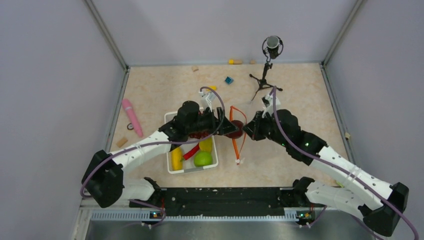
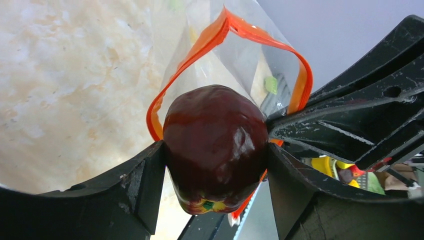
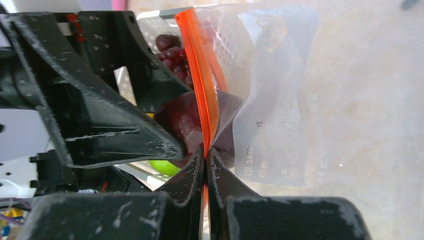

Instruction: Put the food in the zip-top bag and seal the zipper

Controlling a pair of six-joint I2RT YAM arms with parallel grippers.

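My left gripper [image 1: 231, 128] is shut on the maroon fruit [image 2: 216, 146] and holds it at the open mouth of the clear zip-top bag [image 2: 240, 60]. The orange-red zipper [image 2: 210, 37] forms a loop behind the fruit. My right gripper [image 3: 206, 152] is shut on one side of the zipper strip [image 3: 200, 75] and holds the bag [image 3: 280, 115] up; the white label shows through it. The maroon fruit [image 3: 182, 122] sits just left of the strip. In the top view the fruit [image 1: 235, 131] is between both grippers, with the right gripper [image 1: 248, 131] beside it. Yellow pieces [image 1: 176, 158], a red chili [image 1: 191, 152], a green fruit [image 1: 203, 158] lie in the basket. Grapes [image 3: 172, 50] show there too.
The white basket [image 1: 169, 165] stands left of the bag under my left arm. A pink stick [image 1: 132, 116] lies at the left. Small blocks [image 1: 228, 80] lie at the back. A small black tripod [image 1: 266, 75] stands at the back right. Grey walls close in the table.
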